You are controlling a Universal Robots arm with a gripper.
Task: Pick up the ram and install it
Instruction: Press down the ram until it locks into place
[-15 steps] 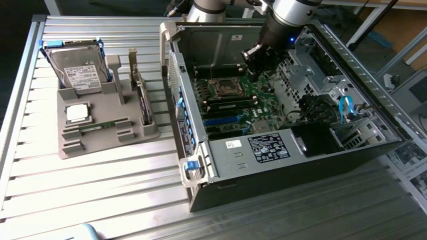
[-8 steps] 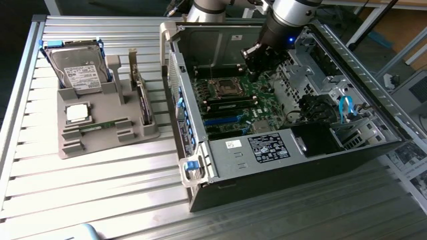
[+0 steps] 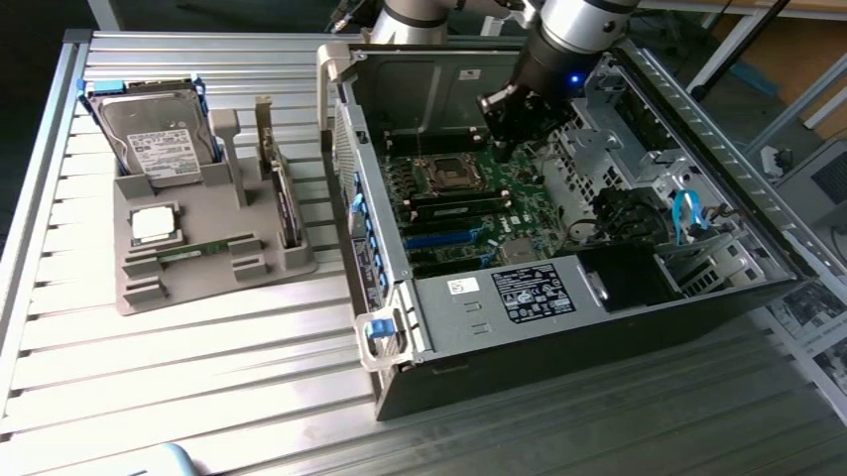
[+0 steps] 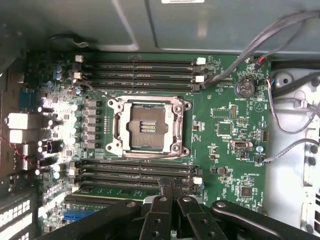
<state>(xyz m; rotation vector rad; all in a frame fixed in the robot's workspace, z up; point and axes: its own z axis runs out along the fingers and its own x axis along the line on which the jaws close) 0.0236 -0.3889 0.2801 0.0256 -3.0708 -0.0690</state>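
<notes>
A ram stick (image 4: 117, 191), a narrow green board, sits in one of the lower memory slots beside the empty CPU socket (image 4: 147, 125). In the exterior view this ram (image 3: 457, 211) lies across the motherboard (image 3: 523, 213) inside the open case. My gripper (image 4: 171, 186) is shut, its black fingertips pressed together directly over the end of that stick, with nothing visible between them. Whether the tips touch the stick I cannot tell. From outside, the gripper (image 3: 507, 147) reaches down into the case above the board. A second ram stick (image 3: 201, 250) rests in the grey holder.
The grey holder (image 3: 272, 268) on the slatted table carries a hard drive (image 3: 153, 134) and a silver CPU chip (image 3: 155, 224). Grey cables (image 4: 280, 30) cross the motherboard's edge. The case wall (image 3: 357, 178) and drive cage (image 3: 636, 149) hem the gripper in.
</notes>
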